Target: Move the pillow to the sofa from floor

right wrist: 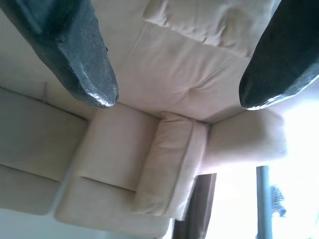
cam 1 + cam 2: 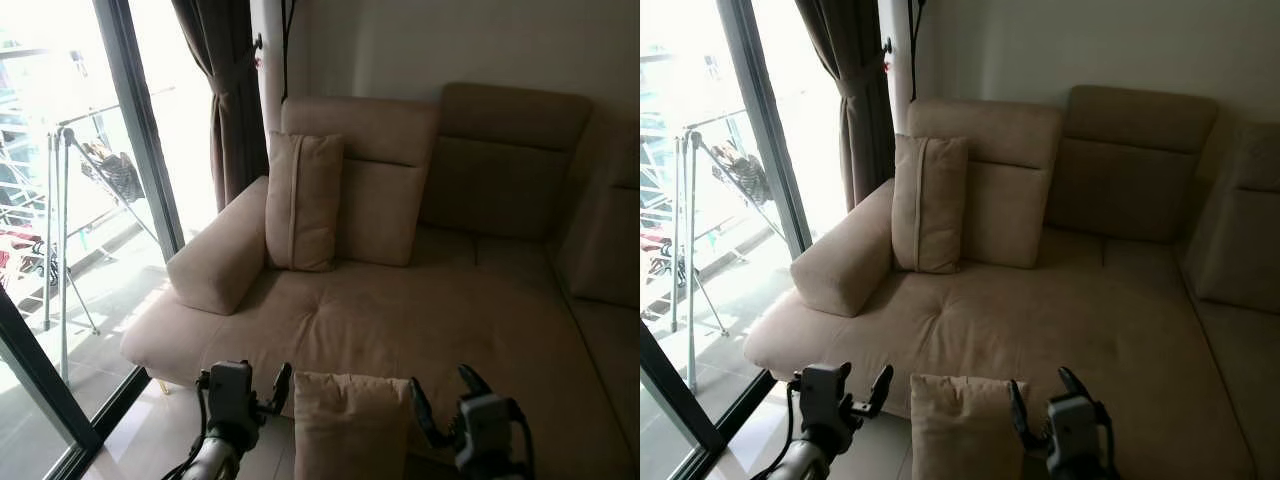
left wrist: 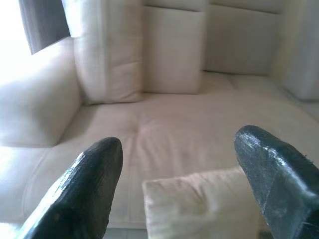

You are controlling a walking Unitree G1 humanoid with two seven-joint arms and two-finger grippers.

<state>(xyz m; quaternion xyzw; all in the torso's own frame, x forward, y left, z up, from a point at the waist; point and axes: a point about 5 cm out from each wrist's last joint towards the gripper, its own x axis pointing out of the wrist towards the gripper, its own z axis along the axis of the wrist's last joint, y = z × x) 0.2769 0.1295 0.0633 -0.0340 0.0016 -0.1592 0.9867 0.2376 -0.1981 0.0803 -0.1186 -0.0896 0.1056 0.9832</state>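
A: Starting nearest. Reaching for the pillow (image 2: 352, 425) with the two arms, low in front, at the front edge of the sofa (image 2: 420, 310). Left gripper (image 2: 262, 388) sitting beside the pillow's left edge, right gripper (image 2: 442, 398) beside its right edge.

B: Noting finger state?

A: Both spread wide, fingers (image 3: 84, 184) apart with the pillow's top corner showing between them; not clamping, still closing in from either side, apparently.

B: Judging the step: reaching for the pillow to take hold of it.

A: Agreeing. Once it is held, keeping both arms level so the pillow is not slipping out; pushing forward well past the seat edge before easing the arms apart.

B: Farther back?

A: Second pillow (image 2: 302, 200) standing upright against the backrest, beside the armrest (image 2: 220, 255). Beyond, curtain (image 2: 225, 90) and balcony door (image 2: 140, 130). Aiming for the bare seat short of that cushion.
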